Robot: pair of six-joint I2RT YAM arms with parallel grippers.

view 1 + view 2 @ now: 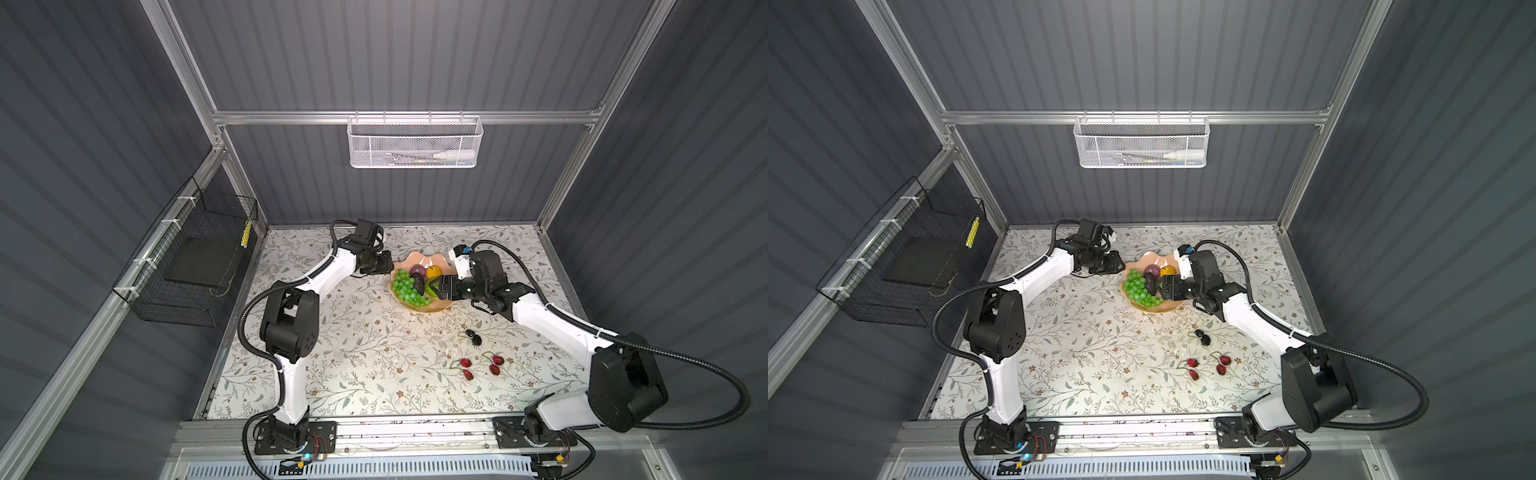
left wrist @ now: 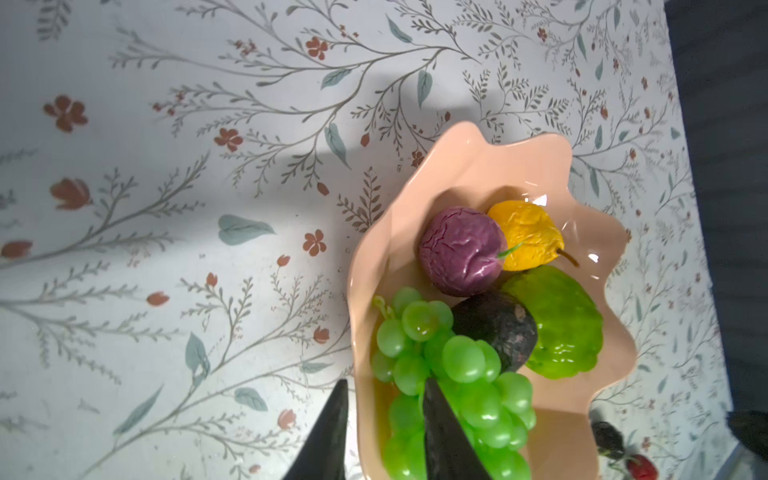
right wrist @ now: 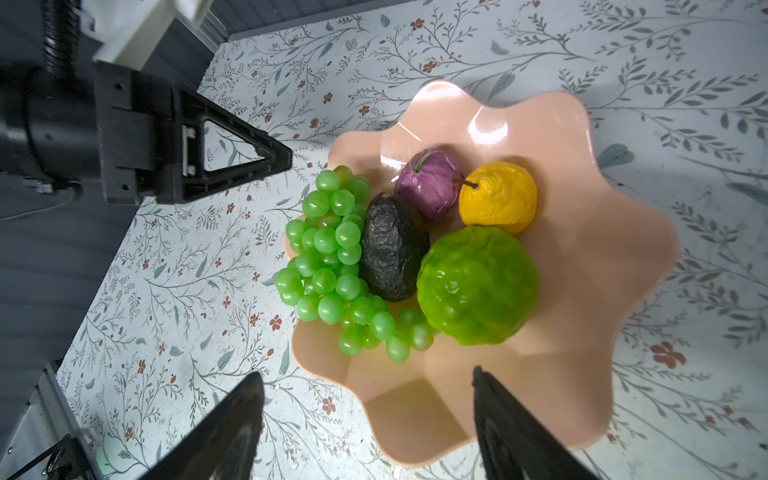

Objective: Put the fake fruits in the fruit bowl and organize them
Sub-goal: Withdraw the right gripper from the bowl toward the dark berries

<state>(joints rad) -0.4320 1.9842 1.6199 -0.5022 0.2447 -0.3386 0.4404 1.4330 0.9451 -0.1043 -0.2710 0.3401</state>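
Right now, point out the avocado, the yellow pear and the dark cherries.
avocado (image 3: 392, 249): right wrist view, mid-body.
yellow pear (image 3: 498, 197): right wrist view, rounded body.
dark cherries (image 1: 476, 340): in a top view, one cherry of the pair.

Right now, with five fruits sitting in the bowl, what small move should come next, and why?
Probably withdraw the right tool from over the fruit bowl toward the dark cherries. It hangs open and empty there, while the dark cherries and red cherries lie on the table on its side, the dark pair nearest.

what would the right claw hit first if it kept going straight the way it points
Probably the tail end of the green grape bunch; the lime-green ball lies just beside that line. Depth is unclear.
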